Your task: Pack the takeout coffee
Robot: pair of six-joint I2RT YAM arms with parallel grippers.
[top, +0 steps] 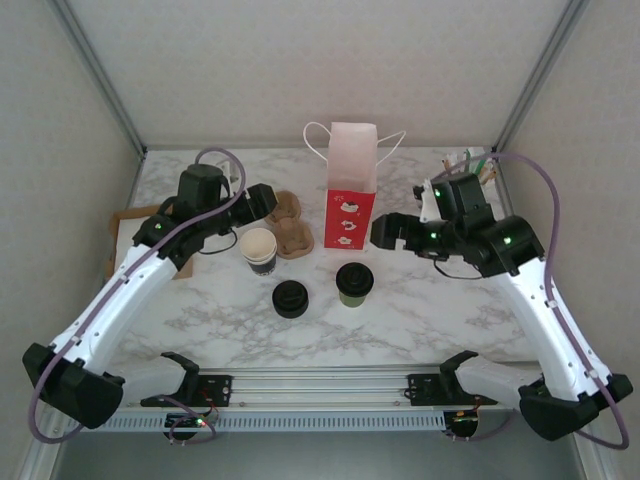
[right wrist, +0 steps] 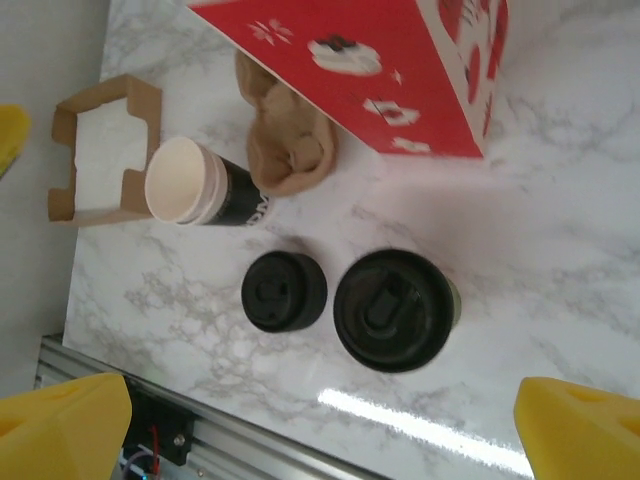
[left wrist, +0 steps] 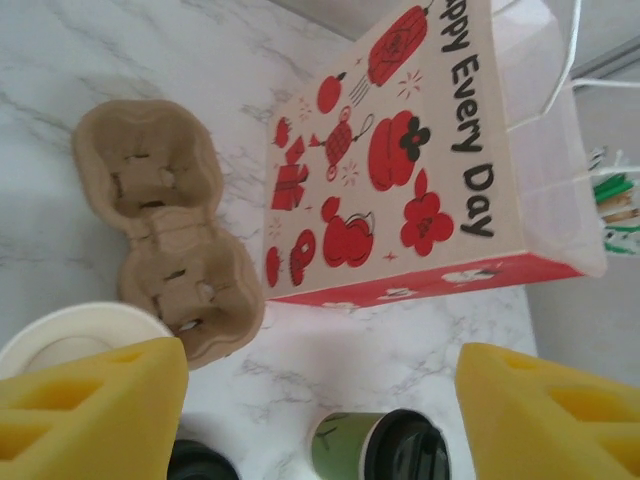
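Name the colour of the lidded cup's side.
Olive green; the takeout coffee shows best in the left wrist view.

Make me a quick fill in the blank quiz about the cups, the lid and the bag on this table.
The takeout coffee wears a ____ lid. In the top view, the loose lid lies on the coffee's ____ side. The gift bag print ends with "Every ____". The pulp carrier has ____ cup wells.
Missing words: black; left; Day; two.
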